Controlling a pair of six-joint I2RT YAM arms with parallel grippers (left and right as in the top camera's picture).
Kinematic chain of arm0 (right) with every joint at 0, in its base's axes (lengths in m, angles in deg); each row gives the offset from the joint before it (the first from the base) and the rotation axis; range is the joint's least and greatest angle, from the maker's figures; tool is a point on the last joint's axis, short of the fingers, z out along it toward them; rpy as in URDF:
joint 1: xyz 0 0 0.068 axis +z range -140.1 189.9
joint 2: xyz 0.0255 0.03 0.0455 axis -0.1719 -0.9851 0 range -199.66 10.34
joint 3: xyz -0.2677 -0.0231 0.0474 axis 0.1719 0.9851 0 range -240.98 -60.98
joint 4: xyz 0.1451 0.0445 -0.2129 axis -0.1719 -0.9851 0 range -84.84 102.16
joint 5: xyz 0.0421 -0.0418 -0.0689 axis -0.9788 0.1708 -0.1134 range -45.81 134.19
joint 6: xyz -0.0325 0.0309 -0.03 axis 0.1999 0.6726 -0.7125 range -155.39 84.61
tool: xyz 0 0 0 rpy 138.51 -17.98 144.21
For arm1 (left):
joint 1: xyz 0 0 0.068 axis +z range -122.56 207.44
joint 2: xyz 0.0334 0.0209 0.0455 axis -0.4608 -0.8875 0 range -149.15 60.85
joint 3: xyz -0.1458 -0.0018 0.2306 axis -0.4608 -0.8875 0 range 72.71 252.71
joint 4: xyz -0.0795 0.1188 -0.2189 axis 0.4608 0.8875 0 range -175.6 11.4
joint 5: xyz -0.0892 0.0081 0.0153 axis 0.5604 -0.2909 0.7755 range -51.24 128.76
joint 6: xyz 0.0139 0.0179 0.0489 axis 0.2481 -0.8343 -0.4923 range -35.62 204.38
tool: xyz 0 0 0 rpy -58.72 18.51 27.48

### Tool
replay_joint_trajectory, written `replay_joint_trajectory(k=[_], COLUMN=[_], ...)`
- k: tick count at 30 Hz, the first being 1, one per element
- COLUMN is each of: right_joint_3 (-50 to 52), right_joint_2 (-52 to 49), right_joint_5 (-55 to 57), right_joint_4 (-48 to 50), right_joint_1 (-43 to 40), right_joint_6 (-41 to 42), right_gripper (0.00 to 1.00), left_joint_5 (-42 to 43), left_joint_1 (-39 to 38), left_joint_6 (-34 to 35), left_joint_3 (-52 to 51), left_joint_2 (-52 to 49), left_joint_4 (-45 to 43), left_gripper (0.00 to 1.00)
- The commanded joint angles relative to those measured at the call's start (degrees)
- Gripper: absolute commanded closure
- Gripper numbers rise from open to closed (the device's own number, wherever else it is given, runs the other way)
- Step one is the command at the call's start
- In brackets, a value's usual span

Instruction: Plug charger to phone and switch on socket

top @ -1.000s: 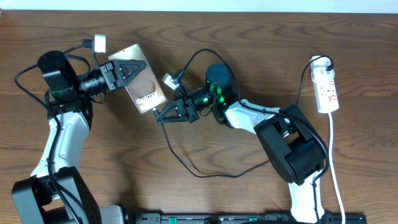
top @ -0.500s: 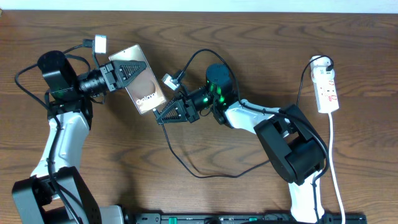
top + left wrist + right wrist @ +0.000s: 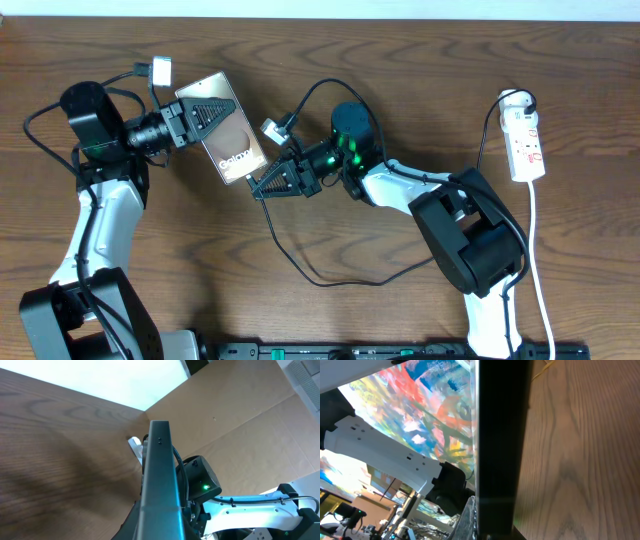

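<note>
**Phone gripped at left, charger pinched at right, power strip far off**

Viewed from above, on a brown wooden table (image 3: 400,60). At left, left gripper (image 3: 195,118) clenched on the upper end of a slim rectangular smartphone (image 3: 232,145) with a dark frame, tan screen and white "Galaxy" lettering. Screen facing up, body lying on a diagonal, lower end pointing toward the table's middle.

Just beside that lower end, right gripper (image 3: 262,185), fingers pinched together on a long thin black charger cable (image 3: 300,268). Plug tip too small to make out; touching the phone or not, impossible to tell. Cable trailing from the fingers in a loose loop toward the right arm's base.

At far right, well apart from both grippers, a small elongated white power strip (image 3: 527,145) with red switch marks, a white cord running toward the near edge.

From the left wrist, smartphone seen edge-on as a grey strip, with a green-lit arm joint behind it.
</note>
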Motion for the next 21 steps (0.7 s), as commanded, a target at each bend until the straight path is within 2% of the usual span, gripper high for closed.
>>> replay_joint_trajectory(k=[1, 21], right_joint_3=[-1.07, -1.07], right_joint_2=[-0.09, -0.09], right_joint_5=[2.16, 4.24], right_joint_4=[0.17, 0.17], right_joint_1=[-0.63, -0.68], right_joint_6=[-0.39, -0.33], right_gripper=[0.99, 0.99], left_joint_5=[3.91, 3.89], left_joint_1=[0.04, 0.02], left_joint_6=[-0.98, -1.01], left_joint_3=[0.74, 0.72], left_joint_2=[0.48, 0.48], left_joint_4=[-0.24, -0.24], left_gripper=[0.92, 0.92])
